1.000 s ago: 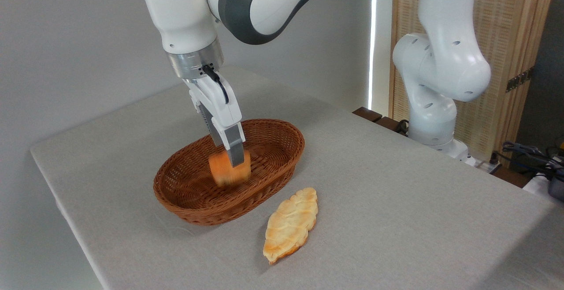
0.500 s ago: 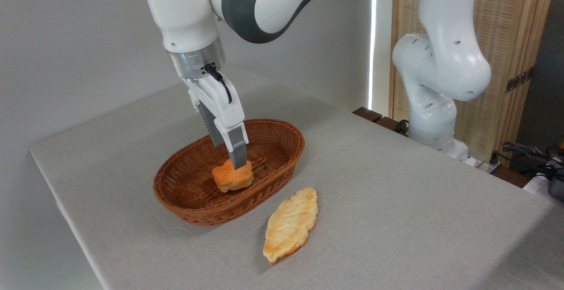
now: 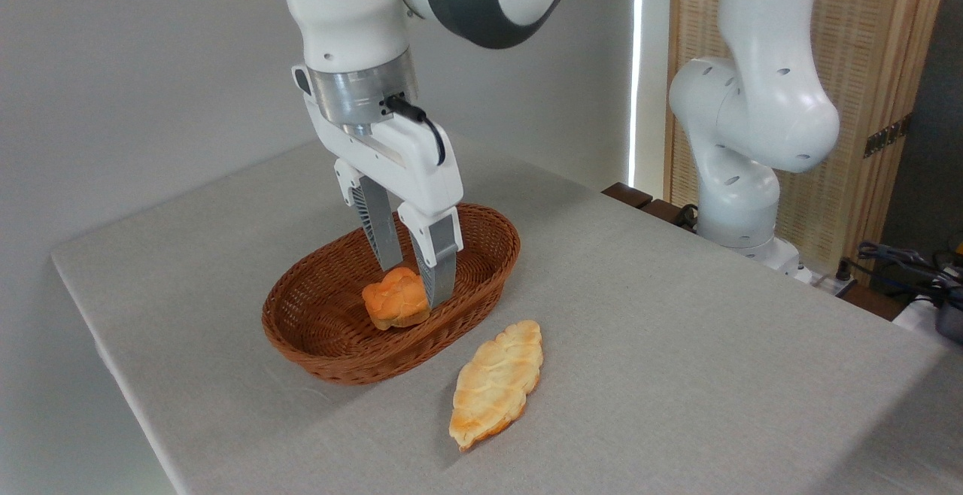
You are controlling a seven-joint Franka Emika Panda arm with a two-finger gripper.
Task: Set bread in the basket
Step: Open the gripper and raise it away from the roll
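The oval brown woven wicker basket (image 3: 323,329) sits on the grey cloth-covered table (image 3: 677,329) and serves as the landmark here. Inside the basket, on its woven floor and toward the right half of the oval, lies the small roundish orange-golden bun with a lumpy, knotted top (image 3: 395,298). It rests below the rim, close to the near wall.

Above the basket hangs the white robot arm's two-finger gripper (image 3: 416,278), its grey fingers (image 3: 384,232) pointing down into the basket. The jaws stand parted with a clear gap between them, and they grip nothing. One finger comes down behind the bun and the other just beside its right edge, its tip overlapping the bun's side as seen from this camera; whether that tip touches the bun cannot be told. A black cable (image 3: 425,122) loops off the silver wrist ring above the gripper body.

Outside the basket, just beyond its near right rim on the bare cloth, lies a longer, paler, flat leaf-shaped pastry (image 3: 496,384), lying flat and not touching the wicker.

Well to the right of the basket, past the table's far edge, stands the arm's white jointed base column (image 3: 745,126), with a light wooden slatted screen (image 3: 880,66) behind it.
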